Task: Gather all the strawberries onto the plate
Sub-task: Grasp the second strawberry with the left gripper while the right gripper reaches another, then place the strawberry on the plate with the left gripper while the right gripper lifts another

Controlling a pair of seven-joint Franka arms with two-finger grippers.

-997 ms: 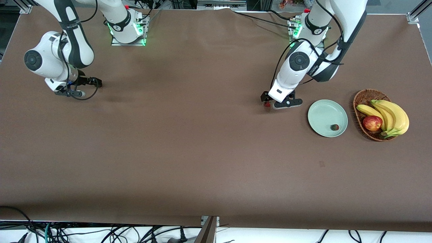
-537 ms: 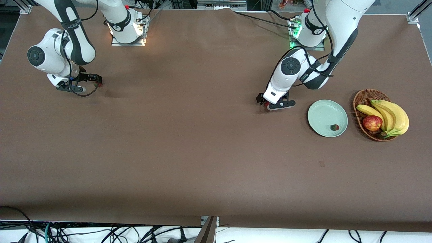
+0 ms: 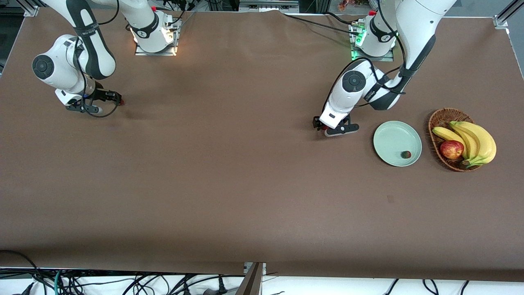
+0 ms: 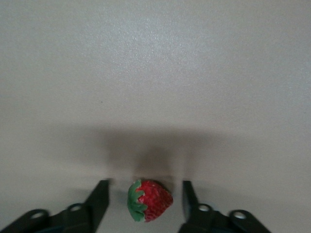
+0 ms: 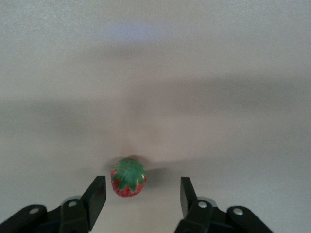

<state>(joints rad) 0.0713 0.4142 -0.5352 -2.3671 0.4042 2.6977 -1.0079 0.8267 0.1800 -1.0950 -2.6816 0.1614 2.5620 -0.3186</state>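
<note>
One strawberry (image 3: pixel 405 154) lies in the pale green plate (image 3: pixel 393 137), near the rim closest to the front camera. My left gripper (image 3: pixel 322 128) is low on the table beside the plate, toward the right arm's end. It is open, with a second strawberry (image 4: pixel 149 200) lying on its side between its fingers (image 4: pixel 99 199), untouched. My right gripper (image 3: pixel 119 99) is low at the right arm's end of the table. It is open, with the third strawberry (image 5: pixel 128 176) near one finger (image 5: pixel 97 194), leafy top up.
A wicker basket (image 3: pixel 440 116) with bananas (image 3: pixel 477 141) and a red-yellow apple (image 3: pixel 451 149) stands beside the plate at the left arm's end. The brown cloth covers the whole table.
The left gripper has shifted slightly toward the right arm's end and settled around its strawberry. The right arm has drawn a little toward its base, its gripper staying by its strawberry.
</note>
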